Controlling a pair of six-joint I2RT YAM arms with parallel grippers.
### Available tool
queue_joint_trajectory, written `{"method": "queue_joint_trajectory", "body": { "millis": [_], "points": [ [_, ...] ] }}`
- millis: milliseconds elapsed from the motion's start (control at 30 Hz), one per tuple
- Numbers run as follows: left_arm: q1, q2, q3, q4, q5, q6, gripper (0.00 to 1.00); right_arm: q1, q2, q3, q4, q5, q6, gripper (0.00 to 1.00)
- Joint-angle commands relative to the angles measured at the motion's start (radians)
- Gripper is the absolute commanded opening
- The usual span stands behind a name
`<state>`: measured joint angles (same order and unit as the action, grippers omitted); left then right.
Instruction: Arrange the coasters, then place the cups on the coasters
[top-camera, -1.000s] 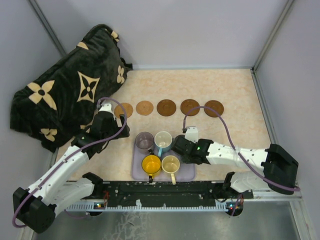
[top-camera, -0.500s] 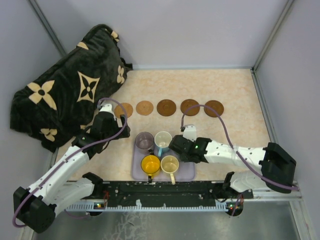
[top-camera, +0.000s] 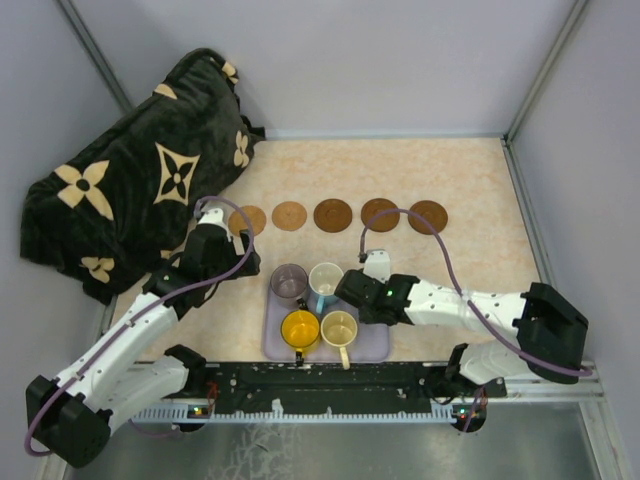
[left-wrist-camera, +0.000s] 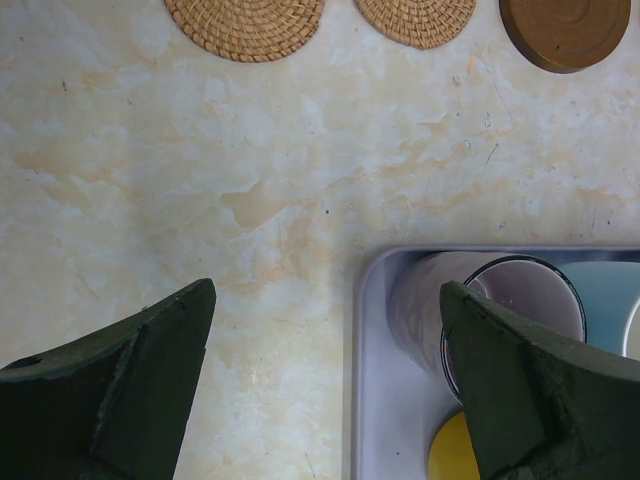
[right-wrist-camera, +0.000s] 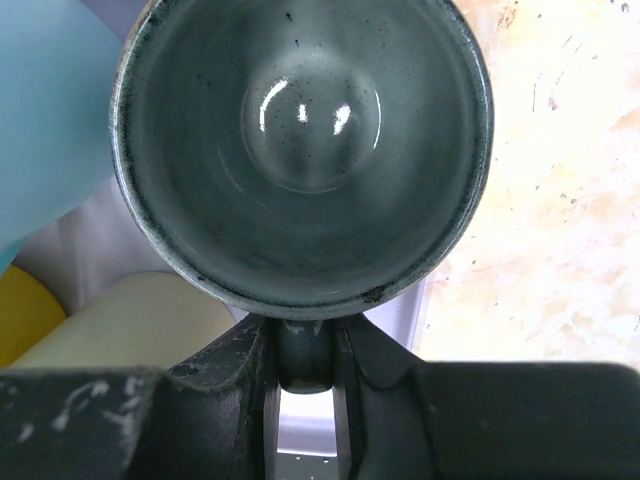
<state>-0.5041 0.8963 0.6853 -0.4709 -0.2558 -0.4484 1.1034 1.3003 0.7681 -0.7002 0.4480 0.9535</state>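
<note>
Five coasters lie in a row at the back: two tan (top-camera: 247, 220) (top-camera: 289, 215) and three dark brown (top-camera: 332, 215) (top-camera: 380, 213) (top-camera: 427, 216). On the lavender tray (top-camera: 372, 345) stand the purple cup (top-camera: 289, 282), the light blue cup with a white inside (top-camera: 326, 280), the yellow cup (top-camera: 302, 327) and the cream cup (top-camera: 340, 327). In the right wrist view the dark grey-green cup (right-wrist-camera: 300, 150) stands upright at the tray's right edge. My right gripper (right-wrist-camera: 305, 350) is shut on its handle. My left gripper (left-wrist-camera: 325, 300) hangs open over the table by the tray's left rim (left-wrist-camera: 360, 350), holding nothing.
A dark plush blanket (top-camera: 130, 190) with tan flower patterns lies bunched at the back left. Grey walls close in the table on three sides. The left wrist view shows two woven tan coasters (left-wrist-camera: 245, 25) (left-wrist-camera: 415, 20) and one dark coaster (left-wrist-camera: 565, 30) ahead.
My right gripper has slid a little left onto the dark grey-green cup and closed on its handle. The left arm has not moved.
</note>
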Motion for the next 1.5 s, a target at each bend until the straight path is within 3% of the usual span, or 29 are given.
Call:
{"method": "queue_joint_trajectory", "body": {
  "millis": [0, 300, 867, 1000, 1200, 1467],
  "points": [
    [-0.004, -0.012, -0.007, 0.02, 0.011, -0.003, 0.99, 0.006, 0.003, 0.026, -0.017, 0.023, 0.026, 0.0],
    [-0.004, -0.013, -0.006, 0.021, 0.01, -0.004, 0.99, 0.006, 0.009, 0.069, -0.039, 0.075, -0.019, 0.0],
    [-0.004, -0.026, -0.014, 0.034, 0.016, -0.012, 0.99, -0.013, -0.004, 0.272, -0.127, 0.401, -0.237, 0.0],
    [-0.004, -0.025, -0.014, 0.041, 0.021, -0.011, 0.99, -0.11, -0.042, 0.257, -0.033, 0.409, -0.324, 0.0],
    [-0.004, -0.022, -0.015, 0.046, 0.024, -0.012, 0.99, -0.335, -0.128, 0.212, 0.181, 0.297, -0.494, 0.0],
    [-0.004, -0.009, -0.017, 0.06, 0.03, -0.014, 0.99, -0.56, -0.089, 0.21, 0.403, 0.213, -0.696, 0.0]
  ]
}}
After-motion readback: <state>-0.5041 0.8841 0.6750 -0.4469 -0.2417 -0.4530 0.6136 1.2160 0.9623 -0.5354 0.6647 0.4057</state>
